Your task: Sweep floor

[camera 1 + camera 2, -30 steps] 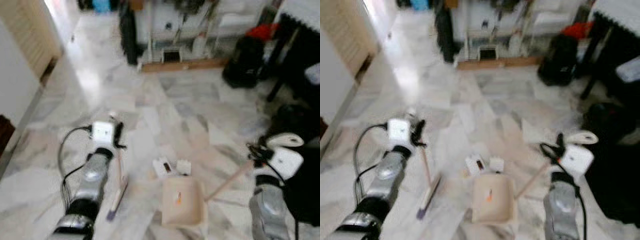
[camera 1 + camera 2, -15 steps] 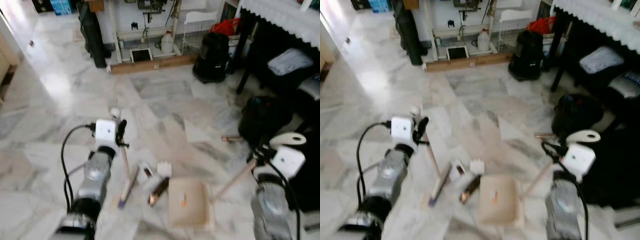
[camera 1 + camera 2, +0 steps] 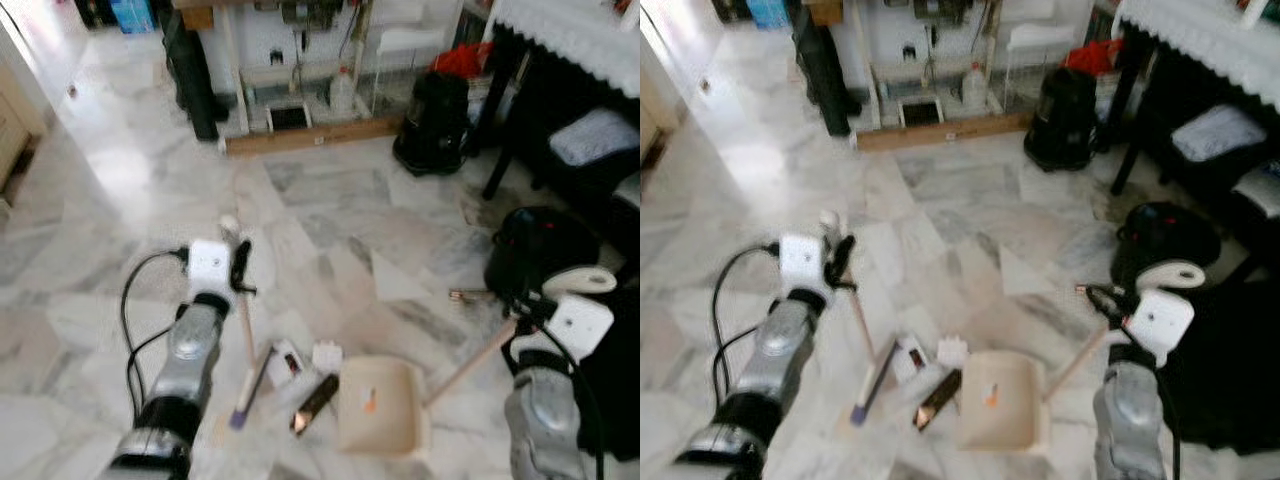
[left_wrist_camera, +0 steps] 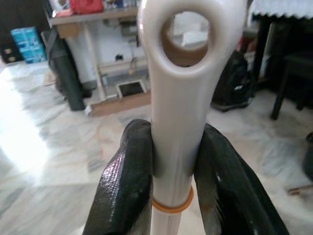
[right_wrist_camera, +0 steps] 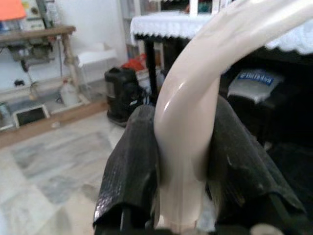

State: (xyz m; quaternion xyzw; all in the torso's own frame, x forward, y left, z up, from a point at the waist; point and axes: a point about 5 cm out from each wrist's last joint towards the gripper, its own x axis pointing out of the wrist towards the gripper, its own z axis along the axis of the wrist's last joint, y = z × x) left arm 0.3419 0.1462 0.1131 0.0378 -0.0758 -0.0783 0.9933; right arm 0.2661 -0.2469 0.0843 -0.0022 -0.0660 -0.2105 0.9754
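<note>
Below your two grippers, broom and dustpan flank scattered litter on the marble floor [image 3: 330, 210].

Your left gripper [image 4: 171, 161] is clamped on the cream broom handle [image 4: 178, 98], its brush head [image 3: 250, 385] resting below it, beside a small white box [image 3: 327, 355] and a dark wrapper [image 3: 315, 403]. Your right gripper [image 5: 183, 161] is closed around the dustpan handle [image 5: 195, 98]; the beige dustpan [image 3: 378, 405] lies inward of it. Farther off stands a black bag [image 3: 432, 125].

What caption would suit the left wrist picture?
Left hand gripping the cream broom handle above a marble floor.
</note>
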